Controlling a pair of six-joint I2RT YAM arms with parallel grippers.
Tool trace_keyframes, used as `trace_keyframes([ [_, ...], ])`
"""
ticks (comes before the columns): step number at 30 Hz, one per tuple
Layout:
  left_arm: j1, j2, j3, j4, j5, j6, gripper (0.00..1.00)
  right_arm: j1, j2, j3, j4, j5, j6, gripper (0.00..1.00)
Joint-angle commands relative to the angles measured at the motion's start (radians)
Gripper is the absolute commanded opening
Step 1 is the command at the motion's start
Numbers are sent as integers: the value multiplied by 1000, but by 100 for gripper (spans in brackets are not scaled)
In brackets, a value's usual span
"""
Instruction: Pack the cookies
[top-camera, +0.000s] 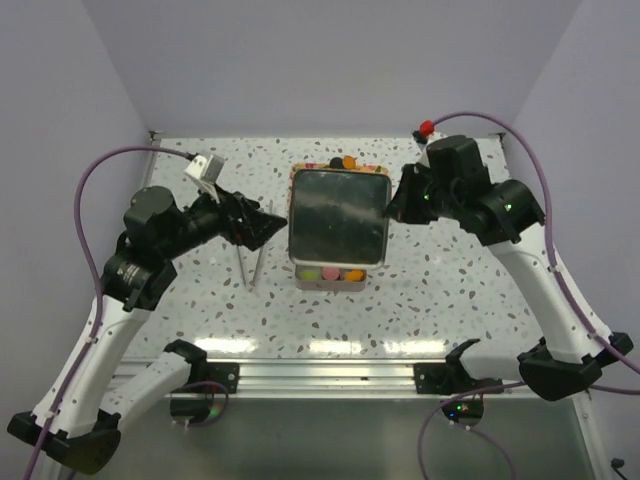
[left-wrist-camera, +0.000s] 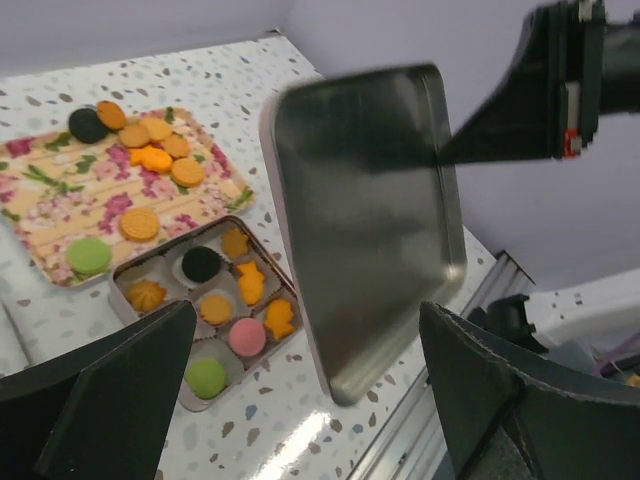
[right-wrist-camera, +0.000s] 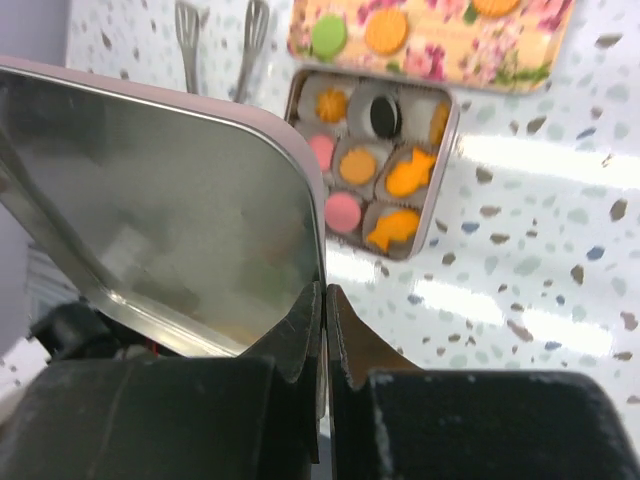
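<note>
The cookies (left-wrist-camera: 215, 300) fill the paper cups of the open tin (left-wrist-camera: 130, 305), orange, pink, green and black; more cookies (left-wrist-camera: 150, 140) lie on the floral tray (left-wrist-camera: 60, 210). My right gripper (right-wrist-camera: 323, 295) is shut on the edge of the tin's metal lid (right-wrist-camera: 170, 210), which hangs tilted in the air above the tin (top-camera: 345, 283), shiny inside facing up. In the top view the lid (top-camera: 338, 215) hides most of the tin. My left gripper (top-camera: 278, 222) stands open at the lid's left edge; its fingers (left-wrist-camera: 100, 400) touch nothing.
The floral tray (top-camera: 335, 163) lies beyond the tin, mostly hidden under the lid. Two metal tongs (top-camera: 250, 262) lie left of the tin. An aluminium rail (top-camera: 330, 375) runs along the table's near edge. Purple walls close in the left, right and back.
</note>
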Motion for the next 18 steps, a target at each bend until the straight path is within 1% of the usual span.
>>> trace_keyframes([
  [1,5,3,24,72,229,18,100,-76,41,150,-77,-60,-76,0],
  [3,5,39,15,98,314,15,100,-116,57,190,-77,-104,-79,0],
  [4,5,49,13,95,322,20,100,-122,58,195,-72,-129,-77,0],
  [6,5,68,-2,108,328,27,100,-122,57,195,-56,-152,-68,0],
  [10,5,72,-34,223,336,-19,100,-122,46,160,-19,-216,-38,0],
  [14,5,138,-14,218,313,12,100,-127,40,144,15,-252,-16,0],
  [17,4,164,-16,264,300,9,99,-132,44,147,29,-270,-8,0],
  [18,4,174,-11,272,314,3,96,-133,46,149,33,-279,-7,0],
])
